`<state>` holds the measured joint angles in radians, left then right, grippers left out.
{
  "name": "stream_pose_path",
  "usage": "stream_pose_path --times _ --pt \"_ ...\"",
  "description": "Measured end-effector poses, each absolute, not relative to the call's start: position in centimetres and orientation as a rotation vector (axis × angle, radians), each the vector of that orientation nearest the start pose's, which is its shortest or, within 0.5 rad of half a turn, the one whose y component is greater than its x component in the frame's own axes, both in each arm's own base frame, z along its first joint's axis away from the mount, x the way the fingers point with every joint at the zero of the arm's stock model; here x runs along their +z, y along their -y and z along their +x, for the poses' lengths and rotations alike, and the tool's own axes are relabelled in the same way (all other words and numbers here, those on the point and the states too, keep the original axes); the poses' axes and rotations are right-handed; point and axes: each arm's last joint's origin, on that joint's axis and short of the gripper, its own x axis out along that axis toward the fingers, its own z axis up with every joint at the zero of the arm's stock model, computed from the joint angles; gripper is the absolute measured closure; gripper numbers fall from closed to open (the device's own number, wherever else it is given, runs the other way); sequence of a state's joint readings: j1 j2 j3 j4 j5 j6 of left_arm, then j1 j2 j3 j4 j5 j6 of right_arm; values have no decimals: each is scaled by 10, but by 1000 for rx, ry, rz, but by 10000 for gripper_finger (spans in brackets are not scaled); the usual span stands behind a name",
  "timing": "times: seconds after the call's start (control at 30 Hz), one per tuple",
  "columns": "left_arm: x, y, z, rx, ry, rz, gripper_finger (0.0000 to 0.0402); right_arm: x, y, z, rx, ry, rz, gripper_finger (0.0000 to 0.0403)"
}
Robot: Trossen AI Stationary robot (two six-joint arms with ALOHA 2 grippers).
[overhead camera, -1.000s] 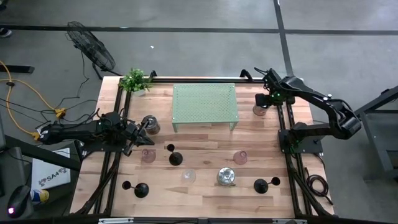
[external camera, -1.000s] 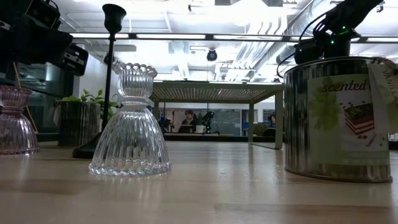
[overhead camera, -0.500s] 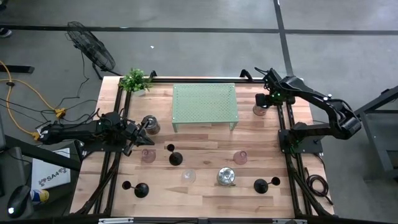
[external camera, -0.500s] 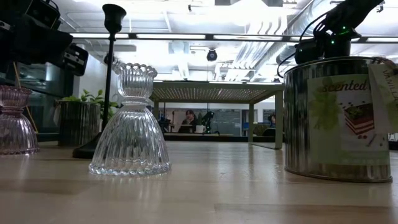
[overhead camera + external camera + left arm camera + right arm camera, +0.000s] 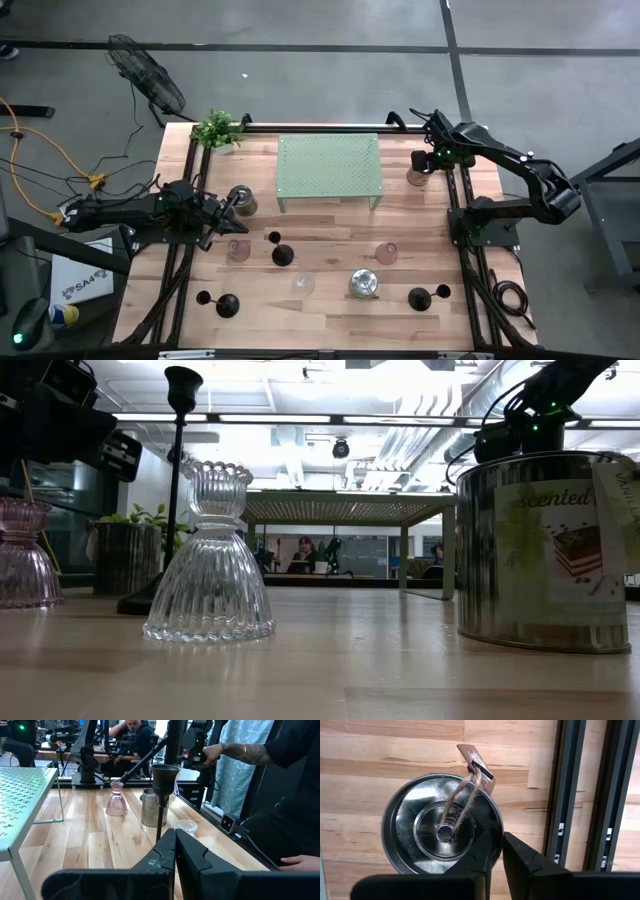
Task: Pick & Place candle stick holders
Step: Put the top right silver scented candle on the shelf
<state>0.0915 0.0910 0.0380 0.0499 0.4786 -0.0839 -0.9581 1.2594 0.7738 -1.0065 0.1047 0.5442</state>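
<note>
Three black candle stick holders stand upright on their round bases on the wooden table: one in the middle (image 5: 280,253), one near left (image 5: 227,305), one near right (image 5: 420,297). The middle one shows past my left fingers (image 5: 160,795) and in the low view (image 5: 181,460). My left gripper (image 5: 228,210) is shut and empty beside a tin (image 5: 241,201), left of the middle holder. In its wrist view (image 5: 175,840) the fingers meet. My right gripper (image 5: 430,160) is shut and empty, above a lidded tin (image 5: 442,827) at the far right.
A green perforated rack (image 5: 330,165) stands at the far middle and a plant (image 5: 217,130) at the far left. Two pink glass holders (image 5: 238,250) (image 5: 386,253), a clear glass holder (image 5: 303,283) and a scented-candle tin (image 5: 365,283) stand among the black holders. People are beyond the table's right side (image 5: 295,795).
</note>
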Motion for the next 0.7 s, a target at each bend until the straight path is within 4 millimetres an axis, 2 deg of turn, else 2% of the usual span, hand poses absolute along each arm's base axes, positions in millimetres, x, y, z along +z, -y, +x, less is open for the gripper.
stream_pose_path --times 0.37,0.7 --pt "174 4 99 -387 -19 -84 402 197 158 108 -1240 -1186 1042 377" --pt "174 4 99 -386 -19 -84 402 199 158 108 -1217 -1203 1019 398"
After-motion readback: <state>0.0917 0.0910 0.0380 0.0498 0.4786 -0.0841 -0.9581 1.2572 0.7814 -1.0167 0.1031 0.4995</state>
